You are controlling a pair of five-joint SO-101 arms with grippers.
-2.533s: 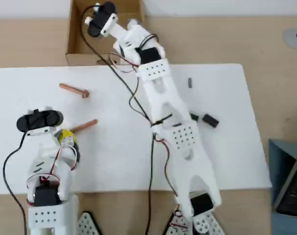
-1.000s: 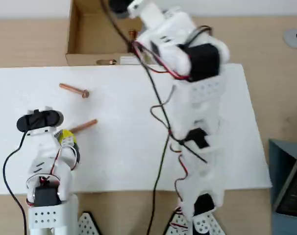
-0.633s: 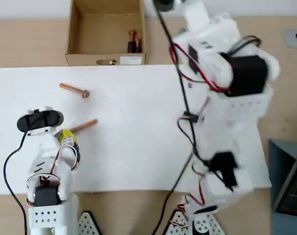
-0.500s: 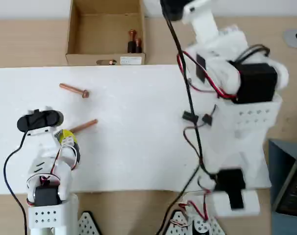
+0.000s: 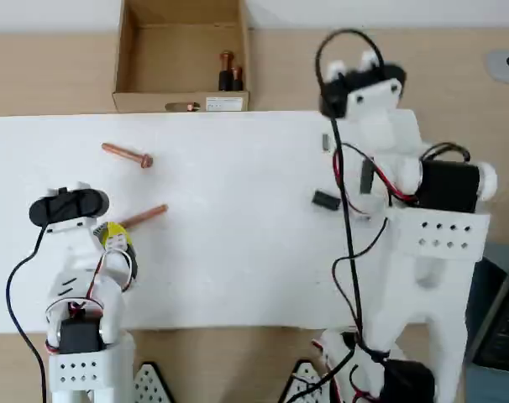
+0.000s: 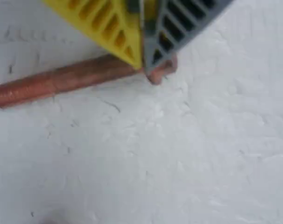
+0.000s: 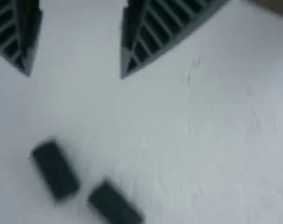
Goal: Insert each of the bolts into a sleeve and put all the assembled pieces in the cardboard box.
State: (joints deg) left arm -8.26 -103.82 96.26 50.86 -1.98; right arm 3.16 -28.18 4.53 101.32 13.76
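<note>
My left hand (image 6: 142, 65) is closed, its fingertips together and touching the copper-coloured metal bolt (image 6: 62, 84) near its head. The bolt lies flat on the white sheet (image 6: 179, 163) covering the table. My right hand (image 7: 74, 70) hangs open above two short black sleeves (image 7: 55, 170) — well apart from the brown cardboard box (image 5: 124, 59).

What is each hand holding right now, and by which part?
Left hand holds nothing, only touches a bolt on the shank, just behind its head. Right hand is open and holds nothing.

bolt (image 6: 62, 81): matt copper metal | sleeve (image 7: 55, 170): matt black | mat (image 5: 238, 252): rough white | box (image 5: 166, 59): cardboard
</note>
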